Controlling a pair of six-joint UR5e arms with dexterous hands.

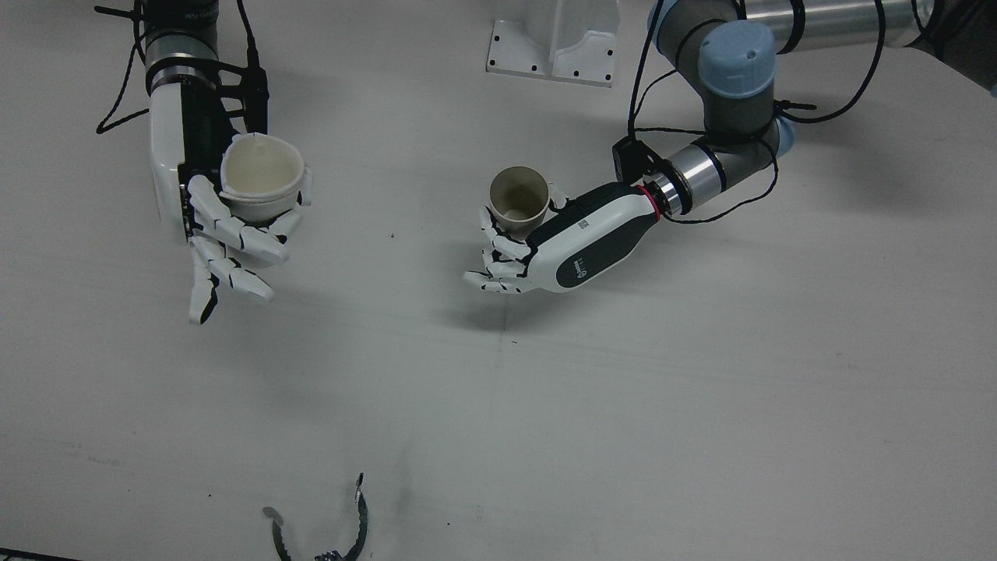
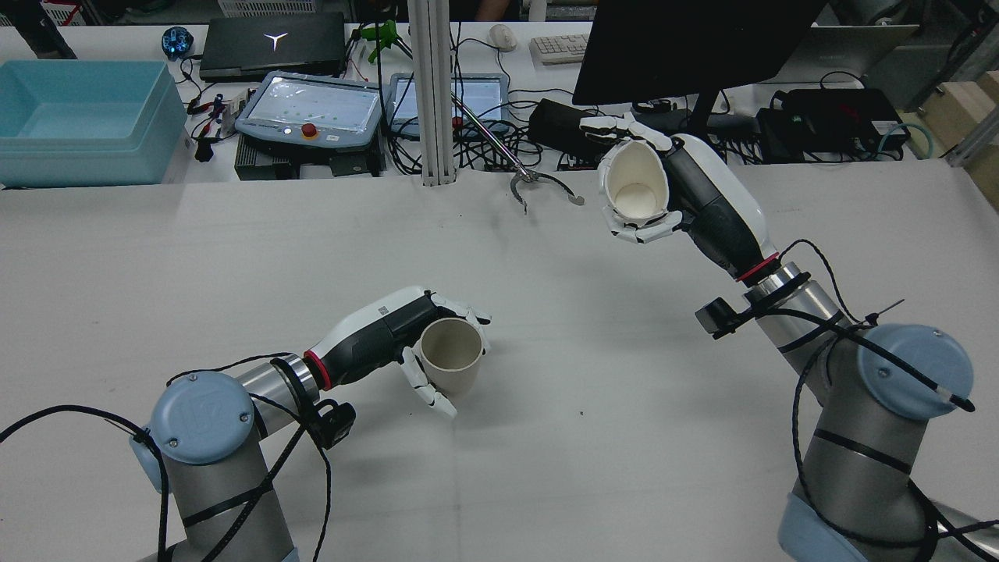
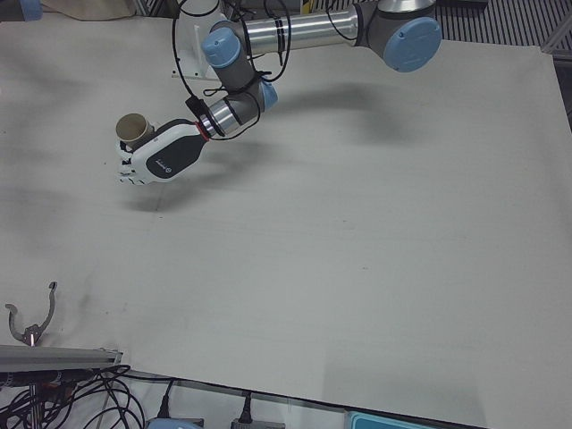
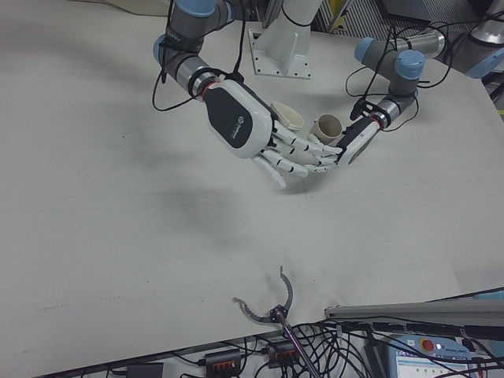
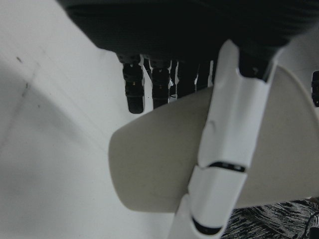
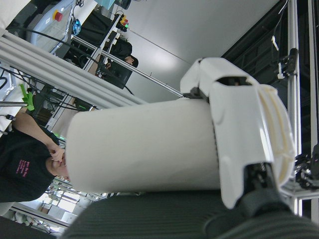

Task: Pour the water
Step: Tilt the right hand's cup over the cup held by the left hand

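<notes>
fingers of both hands wrapped around paper cups, one cup in each hand.

right hand [image 2: 687, 195], raised well above the table [image 2: 546, 468], curls its fingers [image 2: 644, 230] around a white cup [image 2: 634, 190] held roughly upright; fingers pass under and over the wall. left hand [image 2: 382, 332] sits low, fingers [image 2: 425, 382] closed around a tan cup [image 2: 450, 355] held upright, mouth above the fingers. both cups look light, thin and easily crushed, likely slippery; best held mid-wall with gentle pressure. whether either holds water cannot be told.
</notes>
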